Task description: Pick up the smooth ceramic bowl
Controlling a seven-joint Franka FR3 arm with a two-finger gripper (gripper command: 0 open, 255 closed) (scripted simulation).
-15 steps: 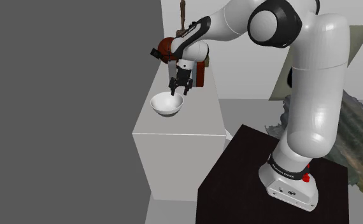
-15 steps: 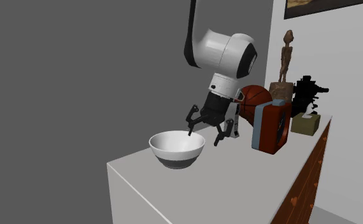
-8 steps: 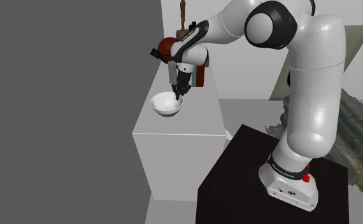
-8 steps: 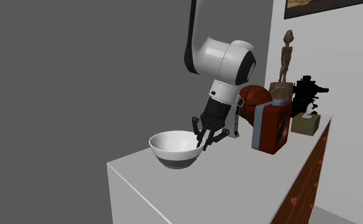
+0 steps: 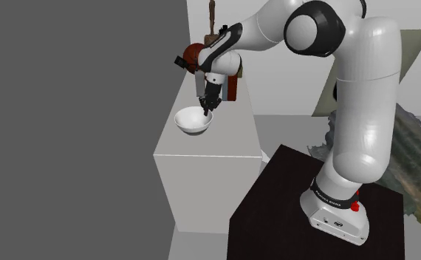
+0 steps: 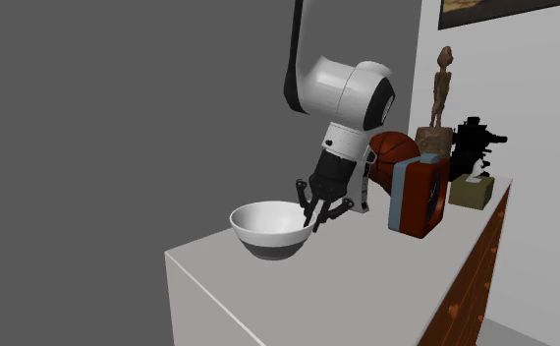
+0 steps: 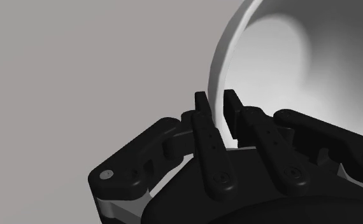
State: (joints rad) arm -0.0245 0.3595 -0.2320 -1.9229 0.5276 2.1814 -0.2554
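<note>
You've got a flat dark grey wall [image 5: 76, 111] across the shoulder view's left. A lighter grey wall [image 5: 290, 81] stands behind the furniture. One tall white cabinet [image 5: 202, 192] sits against the dark wall, with a plain top and a plain end. The floor [image 5: 198, 247] below it is pale grey. At that view's right you see a rough green-brown textured patch [image 5: 416, 162]; can't tell what it is.

In the second exterior view the cabinet's long side shows reddish wooden drawer fronts [image 6: 475, 285] with round knobs. A framed picture [image 6: 494, 10] hangs on the pale wall above, cut off by the top edge. Light is even and soft, with faint shadows.
</note>
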